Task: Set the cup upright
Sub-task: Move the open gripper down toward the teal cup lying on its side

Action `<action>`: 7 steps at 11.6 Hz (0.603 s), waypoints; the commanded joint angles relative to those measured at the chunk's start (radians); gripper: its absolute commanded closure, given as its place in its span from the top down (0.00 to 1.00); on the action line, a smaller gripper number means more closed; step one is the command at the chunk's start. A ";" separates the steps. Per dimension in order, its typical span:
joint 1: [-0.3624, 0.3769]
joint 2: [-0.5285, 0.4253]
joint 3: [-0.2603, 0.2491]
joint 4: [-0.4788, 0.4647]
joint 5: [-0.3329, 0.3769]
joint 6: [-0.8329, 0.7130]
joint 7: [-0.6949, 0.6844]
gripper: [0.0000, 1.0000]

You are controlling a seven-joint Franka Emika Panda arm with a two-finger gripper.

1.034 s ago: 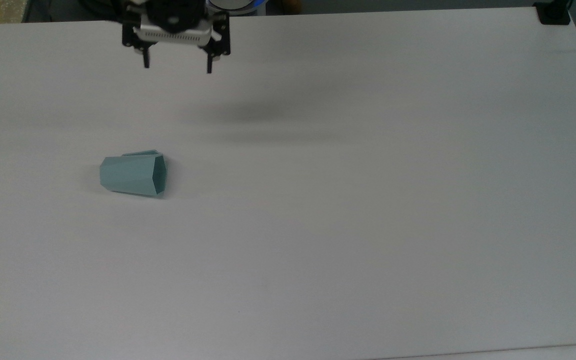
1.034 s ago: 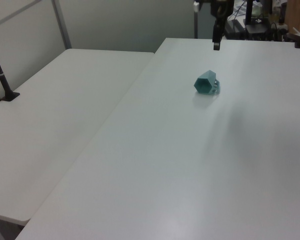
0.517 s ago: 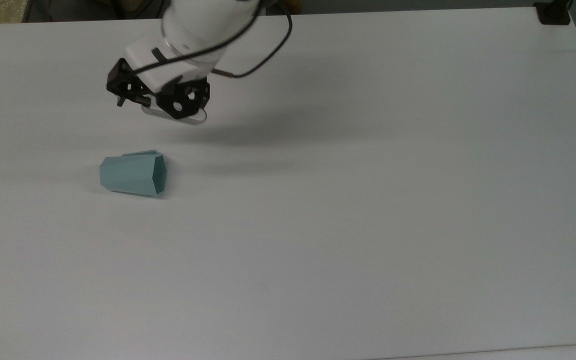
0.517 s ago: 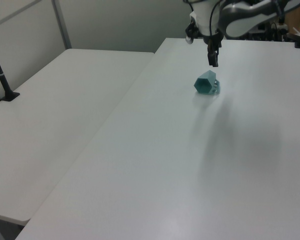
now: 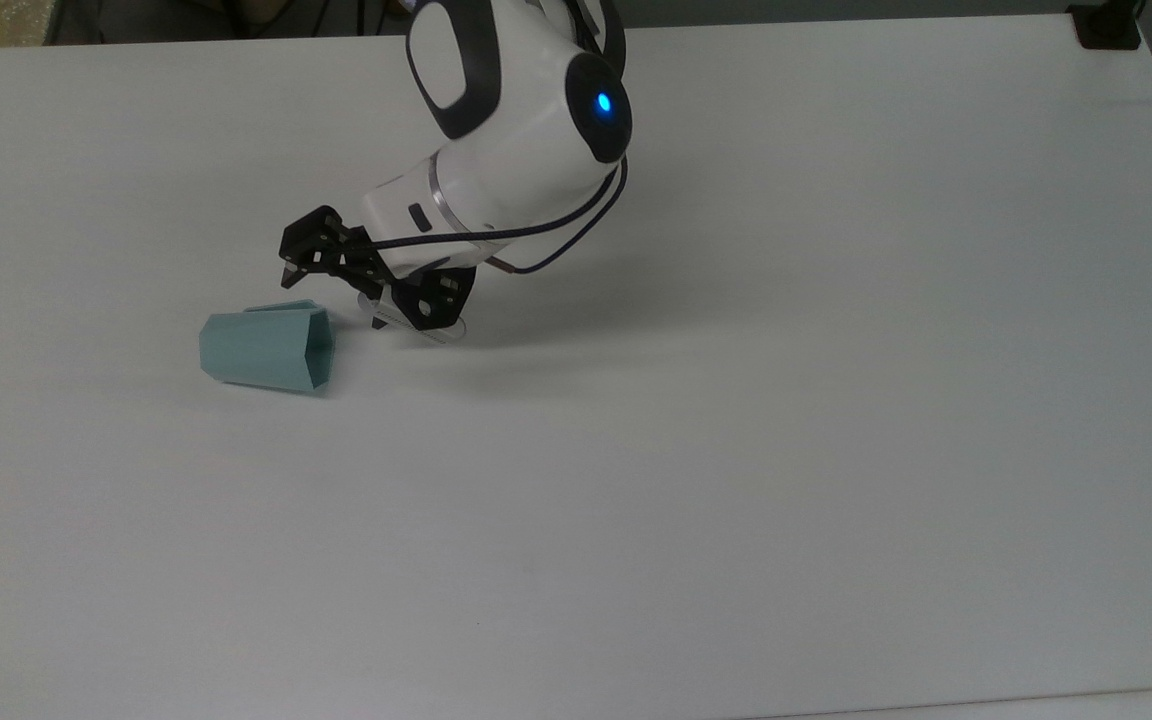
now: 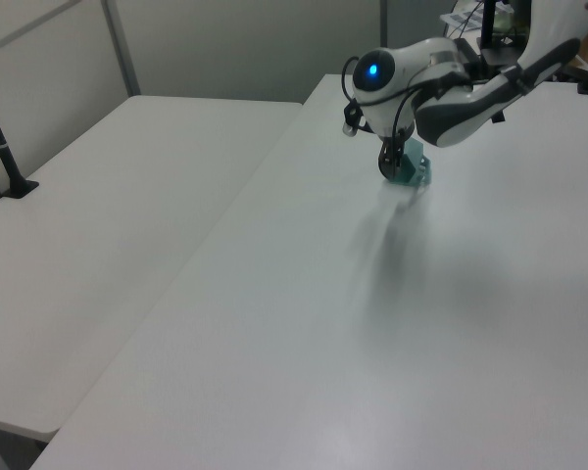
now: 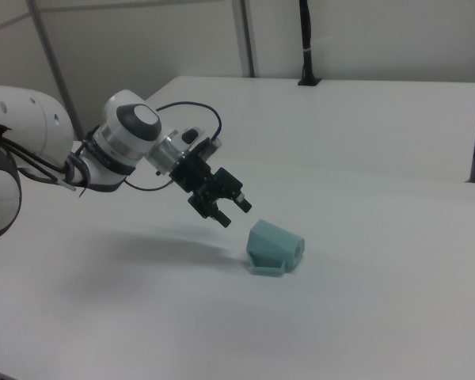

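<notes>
The cup [image 5: 267,350] lies on its side on the bench [image 5: 736,450], mouth facing the top view's right. The gripper [image 5: 334,295] hovers just beside that mouth, jaws released and empty. Best to slip one jaw inside the rim, pinch the wall, then tip it up.

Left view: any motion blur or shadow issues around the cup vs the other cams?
Left view: arm's soft shadow smears across the table, and the arm covers part of the cup. Top view: cup crisp, diffuse shadow beside the gripper. Right view: cup clear, faint shadow under the arm.
</notes>
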 commanded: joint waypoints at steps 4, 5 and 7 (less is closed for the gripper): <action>-0.021 0.076 0.010 0.017 -0.146 0.008 0.055 1.00; -0.027 0.085 0.010 0.017 -0.166 0.006 0.057 1.00; -0.027 0.093 0.010 0.016 -0.215 0.005 0.072 1.00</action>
